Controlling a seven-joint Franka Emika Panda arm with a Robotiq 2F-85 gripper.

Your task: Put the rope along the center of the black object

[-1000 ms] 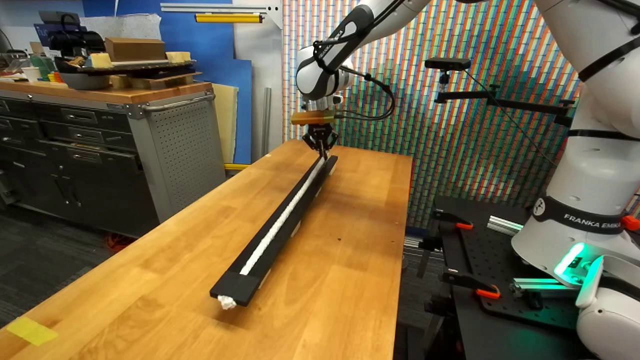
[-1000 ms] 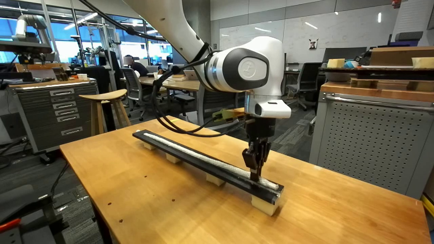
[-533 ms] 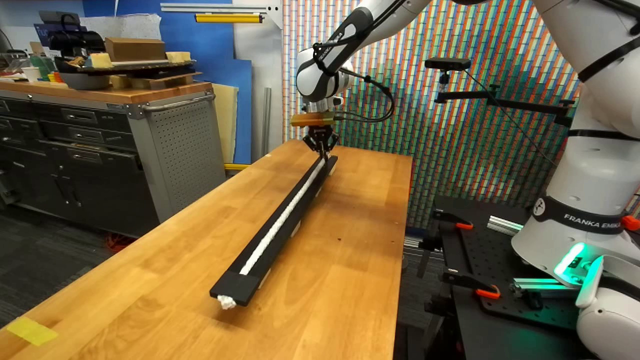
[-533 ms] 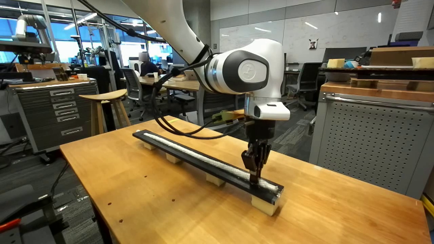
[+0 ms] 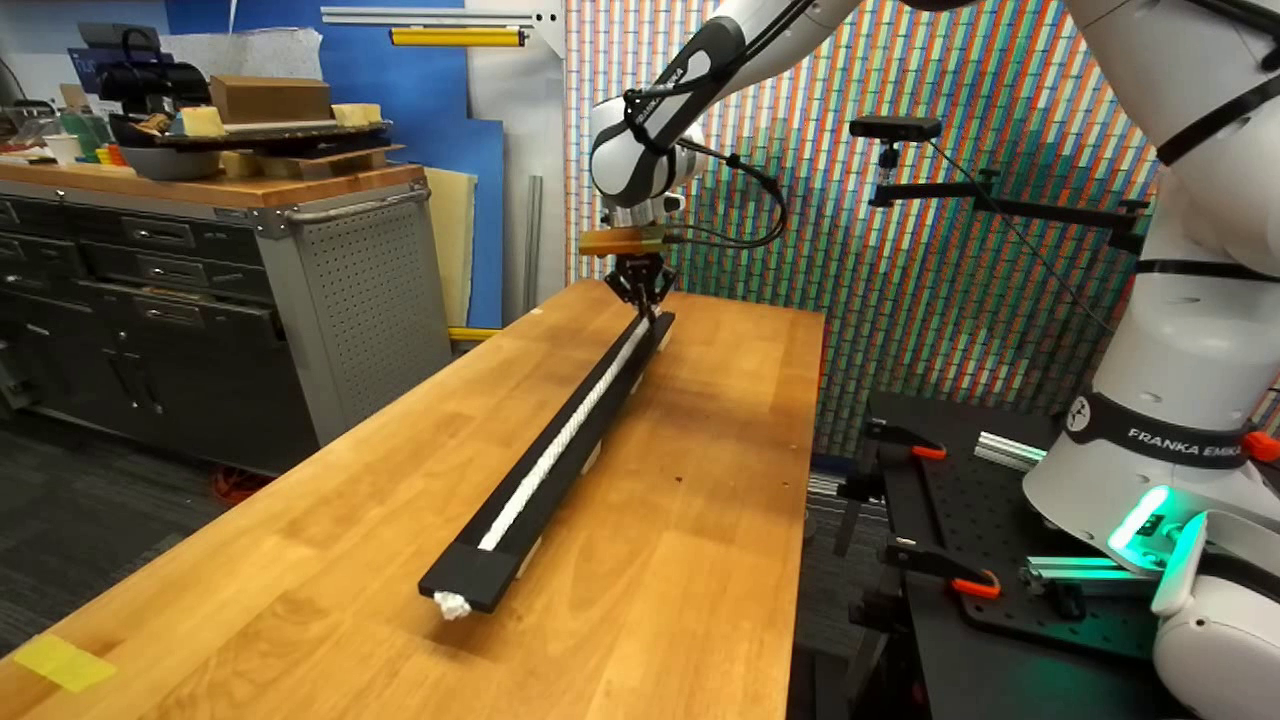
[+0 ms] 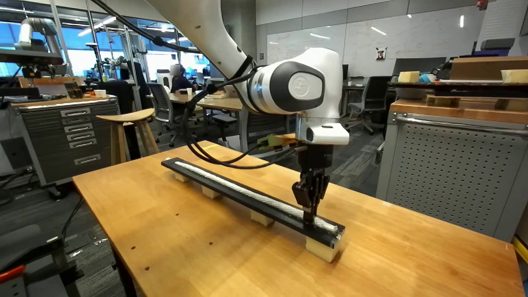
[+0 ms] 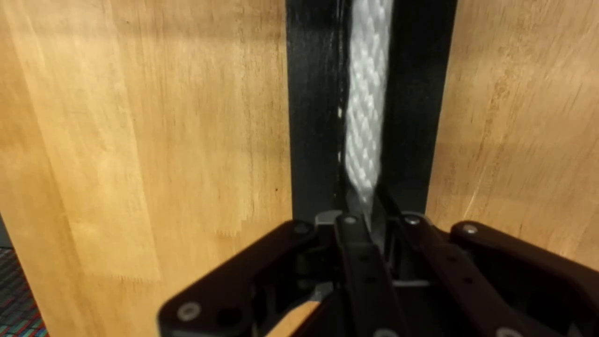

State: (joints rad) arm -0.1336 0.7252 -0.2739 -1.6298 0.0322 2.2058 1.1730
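Note:
The white rope (image 5: pixel 560 445) lies lengthwise along the middle of the long, narrow black object (image 5: pixel 477 574), in both exterior views (image 6: pixel 247 192). A white frayed tuft (image 5: pixel 452 605) sticks out at the end away from my gripper. My gripper (image 6: pixel 310 216) points down at the bar's opposite end, fingertips at the bar's top. In the wrist view the rope (image 7: pixel 367 93) runs down over the black bar (image 7: pixel 313 117) and narrows between my nearly closed fingertips (image 7: pixel 369 206). They appear to pinch it; the exact contact is dark. A short rope end (image 6: pixel 326 225) lies beyond the fingers.
Pale blocks (image 6: pixel 321 248) hold the bar above the wooden table (image 5: pixel 700 560). A grey tool cart (image 5: pixel 370 280) with boxes on top stands beyond the table edge. A camera on a black bracket (image 5: pixel 895 128) stands near the robot base.
My gripper has shifted very slightly along the bar, away from the short rope end, and is a touch lower. The rope and bar look the same.

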